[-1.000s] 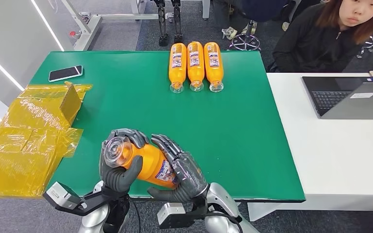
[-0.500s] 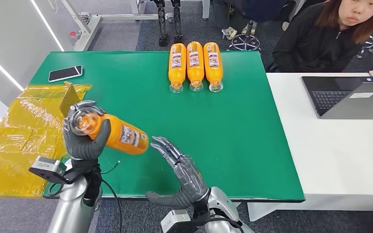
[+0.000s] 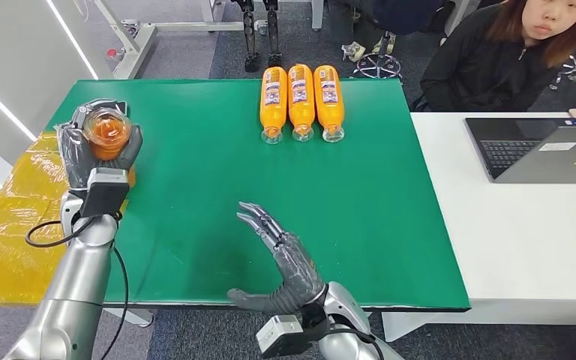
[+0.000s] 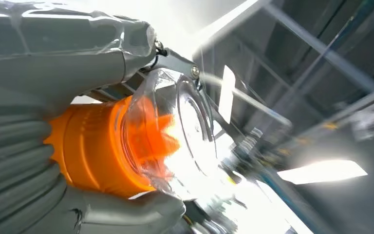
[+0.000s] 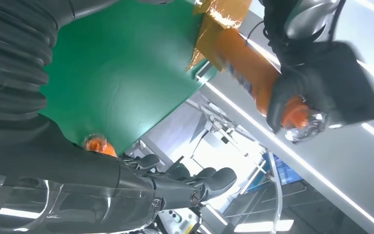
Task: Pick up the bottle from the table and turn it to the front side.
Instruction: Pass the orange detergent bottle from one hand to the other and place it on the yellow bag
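orange bottle (image 3: pixel 108 129) gripped in my left hand (image 3: pixel 97 146), raised above the green tabletop's (image 3: pixel 195 187) left edge, clear end toward me. my right hand (image 3: pixel 281 259) hovers with fingers spread, holding nothing.

Orange bottle (image 3: pixel 108 129) w/ clear cap; green table (image 3: pixel 360 195); yellow wrap (image 3: pixel 7 225); grey fingers (image 3: pixel 259 221).

No legible text anywhere. Three orange bottles (image 3: pixel 301 101) at the table's (image 3: pixel 360 195) far edge carry blue-and-white labels, print too small to read. Bottle (image 3: pixel 107 129) held in the left hand (image 3: pixel 97 150): a label patch glimpsed in the right wrist view, blurred, unreadable.
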You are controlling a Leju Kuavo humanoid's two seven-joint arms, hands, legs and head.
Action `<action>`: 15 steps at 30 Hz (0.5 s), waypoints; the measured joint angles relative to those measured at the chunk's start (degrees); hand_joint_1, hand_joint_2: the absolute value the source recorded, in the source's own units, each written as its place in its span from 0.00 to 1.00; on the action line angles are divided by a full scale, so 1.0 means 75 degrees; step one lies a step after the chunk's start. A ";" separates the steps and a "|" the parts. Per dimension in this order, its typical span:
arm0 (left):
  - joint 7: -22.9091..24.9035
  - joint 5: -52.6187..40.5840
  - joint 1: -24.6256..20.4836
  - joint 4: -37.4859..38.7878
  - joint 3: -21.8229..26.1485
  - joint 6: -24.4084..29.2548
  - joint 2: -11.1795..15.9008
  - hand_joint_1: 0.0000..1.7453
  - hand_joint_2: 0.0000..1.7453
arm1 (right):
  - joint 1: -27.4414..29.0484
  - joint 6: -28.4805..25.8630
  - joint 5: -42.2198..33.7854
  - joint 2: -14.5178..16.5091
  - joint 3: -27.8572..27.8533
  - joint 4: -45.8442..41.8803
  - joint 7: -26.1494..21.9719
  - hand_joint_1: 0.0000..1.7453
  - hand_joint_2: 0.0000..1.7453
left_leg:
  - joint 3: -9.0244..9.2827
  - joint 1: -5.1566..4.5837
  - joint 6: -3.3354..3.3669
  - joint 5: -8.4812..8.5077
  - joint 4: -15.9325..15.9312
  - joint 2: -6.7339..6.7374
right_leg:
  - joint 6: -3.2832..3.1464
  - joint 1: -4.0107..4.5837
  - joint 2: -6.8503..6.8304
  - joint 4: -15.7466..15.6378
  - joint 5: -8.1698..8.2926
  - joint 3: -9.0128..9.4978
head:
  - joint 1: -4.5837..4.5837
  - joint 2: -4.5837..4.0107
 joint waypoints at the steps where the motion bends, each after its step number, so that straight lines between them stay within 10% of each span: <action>1: 0.0206 -0.0397 -0.0183 0.0334 -0.0020 0.0284 0.0090 1.00 1.00 | -0.0002 -0.0009 -0.0006 -0.0029 0.0009 -0.0018 0.0006 0.00 1.00 | 0.0001 0.0000 0.0000 0.0000 0.0000 0.0002 | 0.0000 0.0000 0.0003 0.0001 0.0000 -0.0001 | -0.0001 0.0000; 15: 0.3645 -0.4518 -0.0953 0.3185 -0.1466 0.0633 0.1037 1.00 1.00 | -0.0286 -0.0015 -0.0147 -0.0148 0.0081 -0.0013 0.0081 0.00 1.00 | -0.0005 0.0001 -0.0005 -0.0004 -0.0003 0.0019 | -0.0004 0.0000 0.0020 0.0003 -0.0004 -0.0010 | 0.0000 0.0000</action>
